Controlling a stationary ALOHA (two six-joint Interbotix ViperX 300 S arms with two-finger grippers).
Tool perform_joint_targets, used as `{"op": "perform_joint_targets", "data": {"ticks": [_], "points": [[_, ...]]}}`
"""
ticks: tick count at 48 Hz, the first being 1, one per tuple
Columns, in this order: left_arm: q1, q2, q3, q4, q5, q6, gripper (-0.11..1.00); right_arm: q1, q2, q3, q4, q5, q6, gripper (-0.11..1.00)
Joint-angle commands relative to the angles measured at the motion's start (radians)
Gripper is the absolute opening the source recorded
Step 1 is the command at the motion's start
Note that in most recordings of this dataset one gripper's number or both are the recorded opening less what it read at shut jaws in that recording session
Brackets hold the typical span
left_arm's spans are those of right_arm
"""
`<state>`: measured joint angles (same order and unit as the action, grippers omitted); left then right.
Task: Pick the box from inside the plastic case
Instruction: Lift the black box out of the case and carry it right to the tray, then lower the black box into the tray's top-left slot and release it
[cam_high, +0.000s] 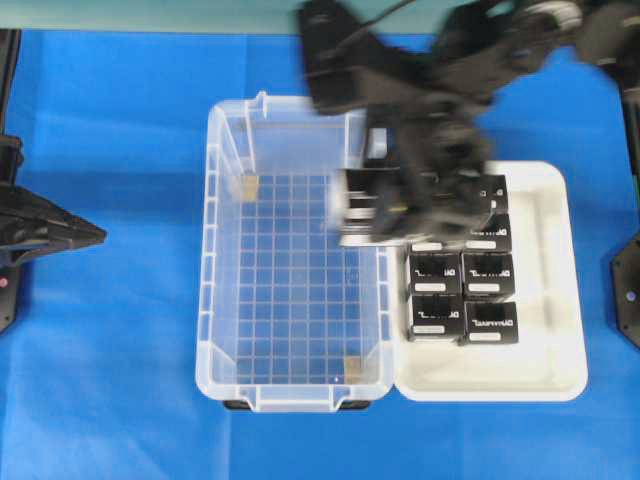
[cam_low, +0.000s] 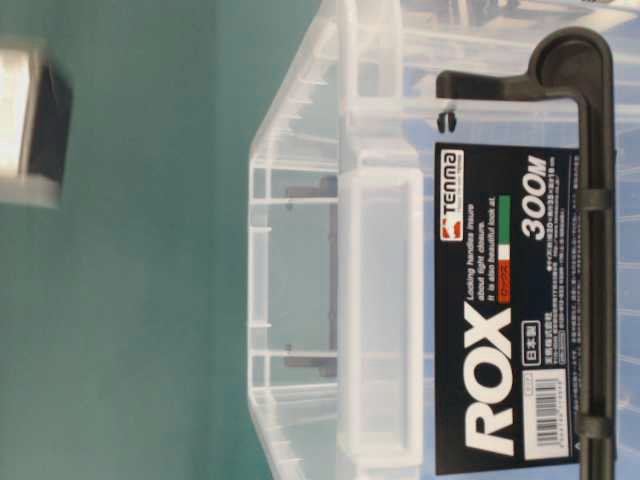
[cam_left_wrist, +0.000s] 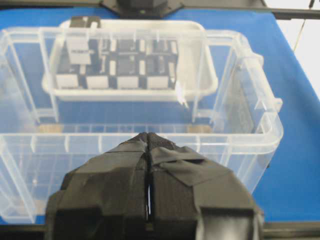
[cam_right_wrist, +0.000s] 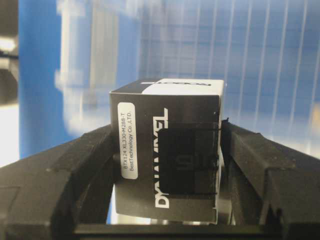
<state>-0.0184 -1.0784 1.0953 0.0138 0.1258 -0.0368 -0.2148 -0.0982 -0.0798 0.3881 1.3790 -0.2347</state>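
Above the right rim of the plastic case (cam_high: 300, 255), the right gripper (cam_high: 420, 205) hangs blurred in the overhead view, with the box (cam_high: 365, 205) clamped between its fingers. The right wrist view shows that grasp close up: the box (cam_right_wrist: 167, 152), black with a white label on its side and pale lettering down its front, is pressed between 2 dark fingers (cam_right_wrist: 75, 170), 1 on each side, and the grid floor of the case lies out of focus behind it. From overhead the box sits over the boundary between the case and the white tray (cam_high: 545, 380) just beside it.

The tray touches the case along its right wall and carries several identical black cartons (cam_high: 462, 300) in close rows, partly hidden under the arm. The case floor is bare except for 3 small tan pieces (cam_high: 247, 187), each near a corner. Both containers rest on the blue desk (cam_high: 110, 380).

At the left edge of the desk, well apart from the case, the left gripper (cam_high: 85, 235) points toward it. In the left wrist view its taped fingers (cam_left_wrist: 125, 165) are pressed together with nothing between them, aimed at the near wall of the case (cam_left_wrist: 260, 125).

The table-level view shows the case end (cam_low: 380, 330) with its printed label (cam_low: 505, 310).
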Motion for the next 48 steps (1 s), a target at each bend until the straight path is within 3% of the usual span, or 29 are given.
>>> {"op": "perform_joint_targets", "data": {"ticks": [1,13,22,31,42,48], "points": [[0.0,0.008,-0.028,0.003,-0.005,0.0,-0.06,-0.015,-0.075,0.089,-0.008,0.014,0.003,0.66],[0.002,0.006,-0.028,0.003,-0.005,0.0,-0.06,-0.02,-0.17,0.454,-0.038,-0.227,-0.005,0.66],[0.0,0.008,-0.028,0.003,-0.005,-0.002,-0.06,0.003,-0.173,0.638,-0.04,-0.374,-0.008,0.66],[0.003,0.008,-0.028,0.003,-0.006,-0.002,-0.06,0.028,-0.149,0.729,-0.054,-0.456,-0.014,0.66],[0.005,0.006,-0.028,0.003,-0.005,-0.002,-0.06,0.032,-0.135,0.767,-0.16,-0.534,-0.008,0.66],[0.005,0.008,-0.028,0.003,-0.005,-0.002,-0.06,0.031,-0.129,0.773,-0.19,-0.541,-0.006,0.66]]}}
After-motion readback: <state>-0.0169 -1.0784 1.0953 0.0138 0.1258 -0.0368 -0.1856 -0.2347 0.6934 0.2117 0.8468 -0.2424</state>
